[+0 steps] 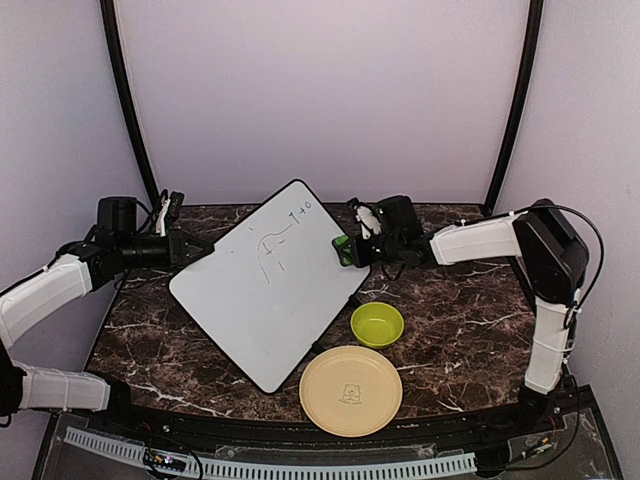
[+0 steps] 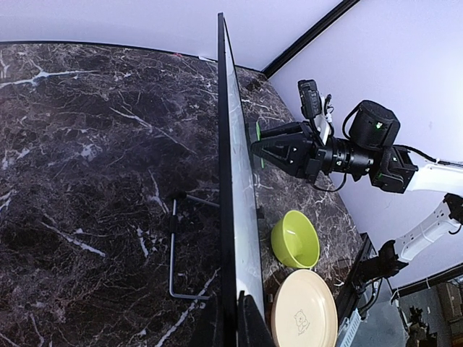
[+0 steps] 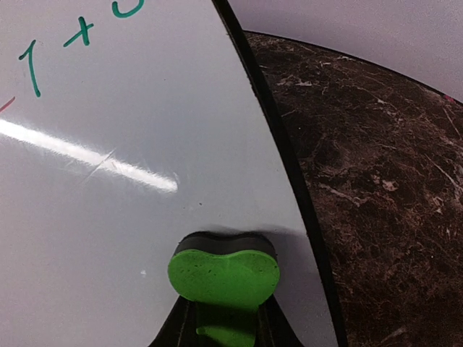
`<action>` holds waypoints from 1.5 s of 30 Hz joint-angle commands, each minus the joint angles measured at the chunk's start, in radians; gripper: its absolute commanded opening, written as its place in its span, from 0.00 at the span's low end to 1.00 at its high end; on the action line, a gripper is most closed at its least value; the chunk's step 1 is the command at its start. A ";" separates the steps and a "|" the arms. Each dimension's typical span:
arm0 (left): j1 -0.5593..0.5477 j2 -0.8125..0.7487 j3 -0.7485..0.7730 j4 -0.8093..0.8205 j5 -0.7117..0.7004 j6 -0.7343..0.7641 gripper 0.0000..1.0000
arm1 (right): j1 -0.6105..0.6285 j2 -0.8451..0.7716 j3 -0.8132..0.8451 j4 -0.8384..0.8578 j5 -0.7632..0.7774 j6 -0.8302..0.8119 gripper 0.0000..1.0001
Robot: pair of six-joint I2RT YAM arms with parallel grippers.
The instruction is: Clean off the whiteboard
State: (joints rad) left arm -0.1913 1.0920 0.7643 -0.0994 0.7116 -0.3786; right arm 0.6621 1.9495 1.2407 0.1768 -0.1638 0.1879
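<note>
While left pincer (image 1: 188, 247) clamps the whiteboard (image 1: 265, 300), right pincer (image 1: 352, 250) presses eraser (image 3: 224, 273)

White arms (image 1: 45, 290), black joints (image 1: 555, 250)

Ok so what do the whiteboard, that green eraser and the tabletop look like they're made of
The whiteboard: glossy white coated panel, thin black rim, likely plastic; a light streak reflects off it.
The eraser: matte green foam or felt, speckled, black backing.
The tabletop: dark marble-look stone or laminate, white veins.
</note>
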 commanded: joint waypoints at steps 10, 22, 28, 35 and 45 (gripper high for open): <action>-0.020 0.008 0.001 -0.029 0.012 0.083 0.00 | 0.216 0.039 0.130 -0.088 -0.016 -0.023 0.00; -0.020 0.005 -0.001 -0.020 0.014 0.077 0.00 | 0.439 0.076 0.222 -0.228 0.237 -0.121 0.00; -0.020 0.001 -0.002 -0.022 0.014 0.079 0.00 | 0.325 0.049 0.187 -0.201 0.259 -0.077 0.00; -0.020 0.001 -0.003 -0.024 0.014 0.082 0.00 | 0.186 0.039 0.191 -0.181 0.219 -0.023 0.00; -0.020 -0.001 -0.003 -0.020 0.030 0.090 0.00 | 0.277 0.097 0.281 -0.164 0.139 -0.032 0.00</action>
State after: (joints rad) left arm -0.1928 1.0924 0.7643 -0.1013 0.7067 -0.3702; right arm 0.8570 1.9884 1.4662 0.0147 0.0269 0.1589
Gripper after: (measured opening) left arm 0.072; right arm 0.204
